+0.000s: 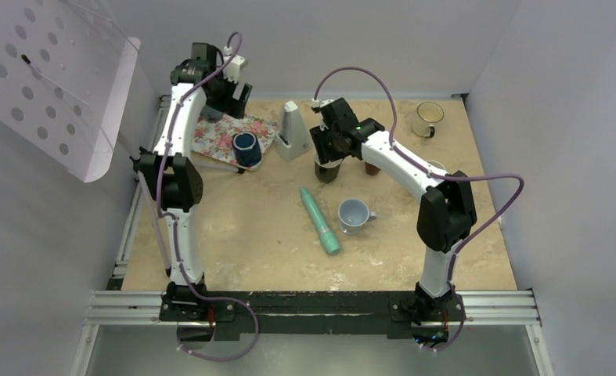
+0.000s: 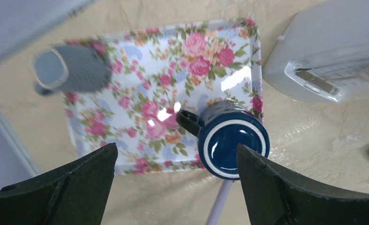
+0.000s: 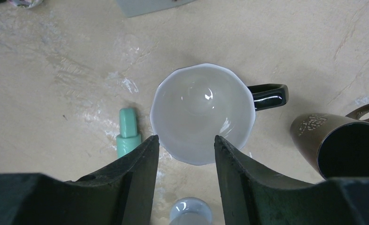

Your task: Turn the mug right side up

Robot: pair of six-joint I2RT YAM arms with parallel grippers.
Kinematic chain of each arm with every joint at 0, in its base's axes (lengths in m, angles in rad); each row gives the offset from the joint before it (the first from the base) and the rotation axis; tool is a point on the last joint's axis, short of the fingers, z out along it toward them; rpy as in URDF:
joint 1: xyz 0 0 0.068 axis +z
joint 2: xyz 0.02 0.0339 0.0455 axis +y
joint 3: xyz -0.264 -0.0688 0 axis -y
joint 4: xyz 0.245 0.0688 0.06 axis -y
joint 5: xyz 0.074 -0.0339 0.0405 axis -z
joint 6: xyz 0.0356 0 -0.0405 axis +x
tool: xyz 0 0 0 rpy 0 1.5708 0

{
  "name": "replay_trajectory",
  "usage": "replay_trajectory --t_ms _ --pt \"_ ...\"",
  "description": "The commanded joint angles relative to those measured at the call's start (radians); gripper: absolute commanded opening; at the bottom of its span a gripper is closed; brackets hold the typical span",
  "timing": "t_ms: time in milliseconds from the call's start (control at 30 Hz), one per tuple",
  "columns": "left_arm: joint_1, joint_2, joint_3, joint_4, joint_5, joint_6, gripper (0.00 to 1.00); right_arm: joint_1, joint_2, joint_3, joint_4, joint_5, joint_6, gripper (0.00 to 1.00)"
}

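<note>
The left gripper (image 2: 176,152) is hovering over the floral tray (image 2: 145,79), jaws spread wide and holding nothing. Below them the navy mug (image 2: 233,149) is sitting at the tray's 5 o'clock corner. It is showing what looks to me like its base — a glossy blue disc inside a white ring — so I am taking it as the upside-down one, handle pointing to 10 o'clock. The right gripper (image 3: 185,140) is hanging low over a black-handled mug (image 3: 202,112) that is standing mouth up on the table (image 3: 56,70). Its jaws are parted too, pinching nothing.

That corner is what is worrying me. The navy mug is crowding the tray's raised rim, with a white wedge-shaped device (image 2: 323,56) just beside it at 2 o'clock. If the glazed wall slips mid-turn, the mug could tumble off the rim or into that device. A grey mug (image 2: 72,69) is lying on its side at the tray's 10 o'clock — a wide swing could clip it.
</note>
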Motion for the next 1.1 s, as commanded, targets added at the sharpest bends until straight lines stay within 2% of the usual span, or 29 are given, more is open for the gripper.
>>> replay_trajectory --t_ms 0,100,200,367,533,800,867,1067 --pt "0.0 0.023 -0.074 0.025 -0.119 -0.434 1.0 0.006 -0.05 0.003 0.036 -0.015 -0.005 0.5" --pt "0.001 0.054 -0.066 0.057 -0.168 -0.707 0.93 0.005 -0.041 0.015 0.027 -0.015 -0.01 0.5" --pt "-0.002 0.093 -0.073 0.094 -0.201 -0.859 0.86 0.005 -0.035 0.025 0.004 0.006 -0.017 0.5" --pt "-0.002 0.129 -0.106 0.11 -0.276 -0.91 0.84 0.005 -0.049 0.0 -0.003 0.021 -0.008 0.5" --pt "-0.002 0.165 -0.181 0.1 -0.211 -0.954 0.81 0.007 -0.045 -0.004 -0.023 0.029 -0.005 0.5" --pt "-0.002 0.194 -0.186 0.114 -0.137 -0.936 0.73 0.007 -0.04 0.023 -0.047 0.041 -0.015 0.5" --pt "-0.001 0.2 -0.185 0.126 -0.117 -0.932 0.67 0.006 -0.034 0.034 -0.052 0.039 -0.015 0.5" --pt "0.001 0.201 -0.185 0.131 -0.065 -0.907 0.28 0.007 -0.038 0.042 -0.065 0.042 -0.012 0.5"
